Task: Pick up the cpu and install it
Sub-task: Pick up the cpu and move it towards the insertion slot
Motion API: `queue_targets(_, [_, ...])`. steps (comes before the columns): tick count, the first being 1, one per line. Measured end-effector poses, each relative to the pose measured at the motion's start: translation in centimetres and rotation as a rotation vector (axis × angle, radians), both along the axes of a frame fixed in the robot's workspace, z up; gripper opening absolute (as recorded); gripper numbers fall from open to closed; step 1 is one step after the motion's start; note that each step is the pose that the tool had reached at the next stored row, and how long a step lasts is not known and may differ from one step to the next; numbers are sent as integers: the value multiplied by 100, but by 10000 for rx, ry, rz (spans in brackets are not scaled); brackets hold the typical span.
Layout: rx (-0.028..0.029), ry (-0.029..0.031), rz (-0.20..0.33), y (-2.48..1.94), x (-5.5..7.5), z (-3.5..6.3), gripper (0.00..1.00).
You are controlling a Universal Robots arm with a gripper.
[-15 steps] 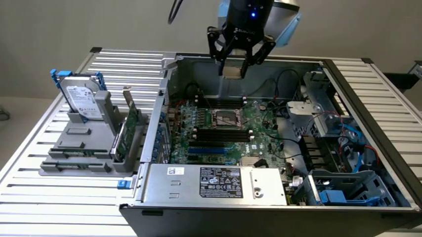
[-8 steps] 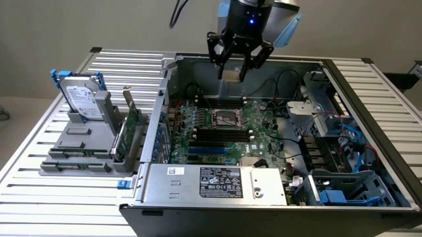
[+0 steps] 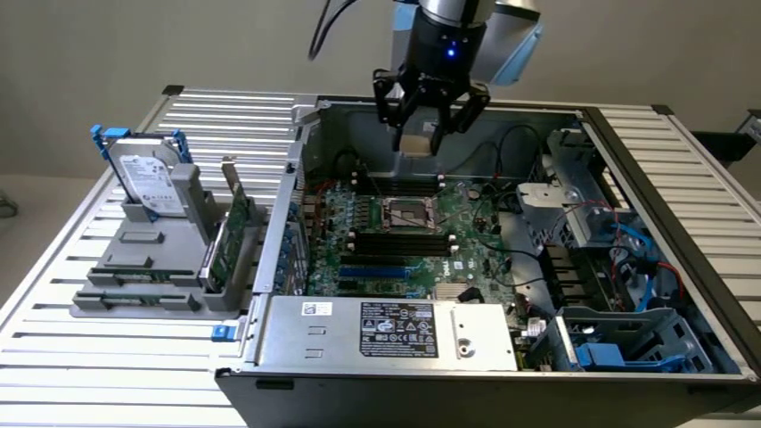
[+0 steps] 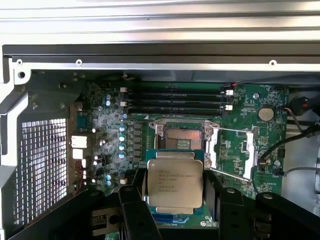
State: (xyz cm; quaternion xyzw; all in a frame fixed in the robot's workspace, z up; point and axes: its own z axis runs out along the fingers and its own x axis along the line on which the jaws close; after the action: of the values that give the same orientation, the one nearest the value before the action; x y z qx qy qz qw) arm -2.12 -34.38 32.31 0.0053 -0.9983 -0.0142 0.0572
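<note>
Cpu (image 4: 175,179): clamped by its opposite edges in the pincer (image 3: 419,134), held flat and label up in the air inside the open computer case (image 3: 666,178), over the motherboard (image 4: 250,115) and not yet squarely above the dark socket (image 4: 181,137). Could slip or twist, gripped only along thin edges. Likely to bend the socket's contacts if lowered off-centre, tilted, or turned the wrong way round. Might catch on the raised metal frame (image 4: 212,145) or the thin lever (image 4: 235,131) beside the socket. Might end up perched on the rim rather than seated, if let go too high.
</note>
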Motion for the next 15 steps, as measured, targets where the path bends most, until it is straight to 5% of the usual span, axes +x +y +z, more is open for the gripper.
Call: queue_targets(15, [-1,-6,0,40,5,-273,55])
